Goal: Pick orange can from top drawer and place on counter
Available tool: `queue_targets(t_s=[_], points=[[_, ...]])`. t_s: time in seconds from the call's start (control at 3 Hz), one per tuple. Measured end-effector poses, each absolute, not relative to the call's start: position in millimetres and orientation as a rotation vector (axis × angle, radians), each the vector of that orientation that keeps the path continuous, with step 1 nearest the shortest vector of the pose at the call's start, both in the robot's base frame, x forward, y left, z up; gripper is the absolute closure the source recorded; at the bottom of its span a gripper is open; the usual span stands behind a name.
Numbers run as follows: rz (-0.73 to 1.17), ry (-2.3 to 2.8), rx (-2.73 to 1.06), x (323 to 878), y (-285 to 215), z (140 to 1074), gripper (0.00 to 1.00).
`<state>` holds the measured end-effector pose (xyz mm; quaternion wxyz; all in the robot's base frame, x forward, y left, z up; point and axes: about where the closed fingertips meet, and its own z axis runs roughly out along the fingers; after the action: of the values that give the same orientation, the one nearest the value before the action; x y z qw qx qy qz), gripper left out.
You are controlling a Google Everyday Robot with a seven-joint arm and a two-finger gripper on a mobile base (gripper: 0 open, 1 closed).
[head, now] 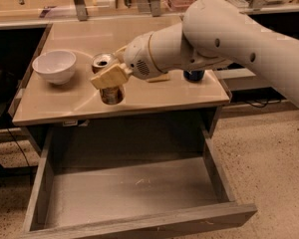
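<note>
The orange can (111, 93) is in my gripper (111, 76), which is shut on it. The can's silver top (100, 61) points up and slightly left. The tan fingers (109, 74) cross the can's middle and hide most of its body. The can is over the beige counter (65, 101), left of centre, at or just above the surface; I cannot tell if it touches. The top drawer (134, 188) is pulled fully open below the counter and holds nothing I can see. My white arm reaches in from the upper right.
A white bowl (55, 66) stands on the counter's left part, close to the can. A blue can (193, 75) stands at the counter's right, partly hidden behind my arm. Dark shelves flank the counter. Speckled floor lies to the right.
</note>
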<state>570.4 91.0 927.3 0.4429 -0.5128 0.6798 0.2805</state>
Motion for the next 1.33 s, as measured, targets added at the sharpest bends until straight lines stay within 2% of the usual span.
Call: queue_targets(t_s=[0.67, 1.33], points=[[0.705, 1.632, -1.258, 655, 82, 947, 1.0], [0.791, 1.649, -1.239, 708, 95, 925, 1.0]])
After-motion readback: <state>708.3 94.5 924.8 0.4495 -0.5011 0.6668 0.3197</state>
